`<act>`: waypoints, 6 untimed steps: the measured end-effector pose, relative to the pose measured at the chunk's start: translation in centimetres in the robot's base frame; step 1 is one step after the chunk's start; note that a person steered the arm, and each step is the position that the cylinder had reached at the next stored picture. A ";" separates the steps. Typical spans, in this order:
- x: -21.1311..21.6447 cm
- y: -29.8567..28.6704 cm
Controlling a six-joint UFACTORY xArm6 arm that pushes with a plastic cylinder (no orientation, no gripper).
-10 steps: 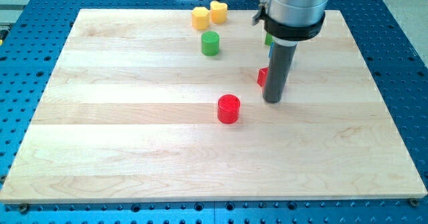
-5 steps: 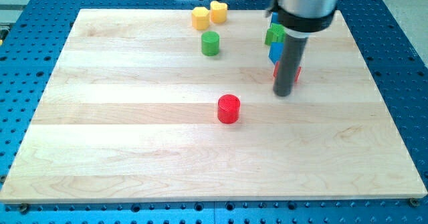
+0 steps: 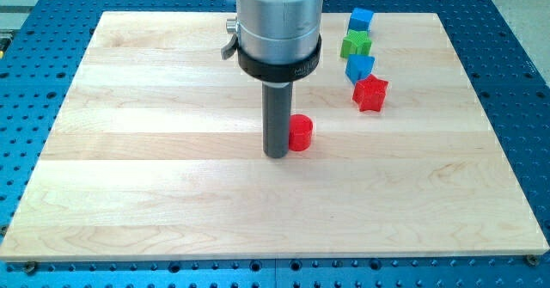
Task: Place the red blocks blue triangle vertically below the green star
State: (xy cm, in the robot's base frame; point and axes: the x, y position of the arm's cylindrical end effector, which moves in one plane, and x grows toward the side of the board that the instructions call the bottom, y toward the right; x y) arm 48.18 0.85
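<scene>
My tip (image 3: 276,154) rests on the board just left of the red cylinder (image 3: 301,132), touching or nearly touching it. At the upper right a column of blocks runs downward: a blue cube (image 3: 361,19), the green star (image 3: 356,44), the blue triangle (image 3: 358,67) and a red star (image 3: 370,93). The red star sits just below and slightly right of the blue triangle. The arm's wide grey body (image 3: 278,21) hides the upper middle of the board.
The wooden board (image 3: 155,185) lies on a blue perforated table (image 3: 516,107). The yellow blocks and green cylinder seen earlier are hidden behind the arm.
My tip has moved from beside the red star at the right to the left side of the red cylinder. The red star has shifted right, under the blue triangle.
</scene>
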 end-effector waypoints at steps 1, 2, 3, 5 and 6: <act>-0.5 7.7; 0.4 7.0; -1.5 4.9; -4.6 7.8; -3.7 10.1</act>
